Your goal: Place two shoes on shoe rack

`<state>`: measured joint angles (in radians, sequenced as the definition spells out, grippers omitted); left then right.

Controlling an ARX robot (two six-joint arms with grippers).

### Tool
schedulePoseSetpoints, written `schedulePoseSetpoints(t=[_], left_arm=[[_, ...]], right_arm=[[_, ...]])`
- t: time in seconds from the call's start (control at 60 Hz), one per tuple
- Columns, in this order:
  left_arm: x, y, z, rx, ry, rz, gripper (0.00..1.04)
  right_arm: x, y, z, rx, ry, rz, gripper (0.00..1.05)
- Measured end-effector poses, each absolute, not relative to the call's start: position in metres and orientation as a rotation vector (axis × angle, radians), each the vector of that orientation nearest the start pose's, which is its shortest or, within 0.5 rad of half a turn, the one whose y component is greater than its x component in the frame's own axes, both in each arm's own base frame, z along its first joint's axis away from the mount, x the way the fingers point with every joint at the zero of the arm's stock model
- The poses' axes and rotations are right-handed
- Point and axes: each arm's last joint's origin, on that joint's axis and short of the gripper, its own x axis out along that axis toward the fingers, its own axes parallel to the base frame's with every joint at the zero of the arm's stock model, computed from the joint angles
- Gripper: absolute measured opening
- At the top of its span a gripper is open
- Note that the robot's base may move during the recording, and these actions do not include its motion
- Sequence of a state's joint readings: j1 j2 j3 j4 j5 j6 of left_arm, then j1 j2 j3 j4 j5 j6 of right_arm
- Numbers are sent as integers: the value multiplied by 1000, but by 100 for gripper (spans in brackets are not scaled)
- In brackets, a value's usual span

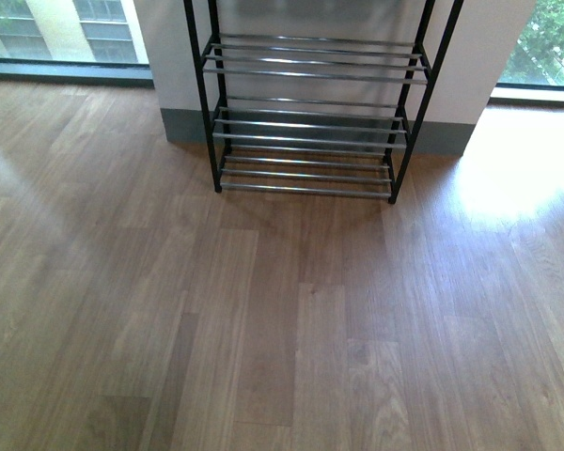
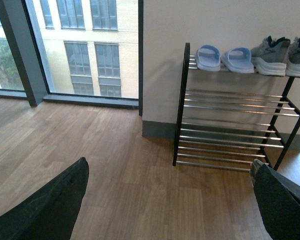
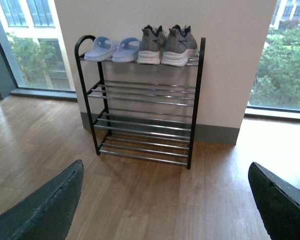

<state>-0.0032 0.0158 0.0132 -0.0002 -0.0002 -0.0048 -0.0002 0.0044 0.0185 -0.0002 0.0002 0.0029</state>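
Both grey sneakers (image 3: 167, 46) sit well beyond the spread, empty grippers (image 3: 165, 200), looking light and soft-knit, best pinched at the heel collar.

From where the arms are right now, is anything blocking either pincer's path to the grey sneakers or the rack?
Nothing visible does. The two grey sneakers already sit on the shoe rack's top tier, beside light blue slides. Only bare wooden floor lies between both open pincers and the rack.
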Motion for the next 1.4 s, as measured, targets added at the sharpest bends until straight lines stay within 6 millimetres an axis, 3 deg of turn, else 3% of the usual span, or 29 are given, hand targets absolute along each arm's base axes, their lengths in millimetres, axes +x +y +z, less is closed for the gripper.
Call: schedulePoseSetpoints(t=[1.399], left_arm=[[98,0,167,-4,3,-3,95]], right_arm=[[97,0,169,3,-14,-1,95]])
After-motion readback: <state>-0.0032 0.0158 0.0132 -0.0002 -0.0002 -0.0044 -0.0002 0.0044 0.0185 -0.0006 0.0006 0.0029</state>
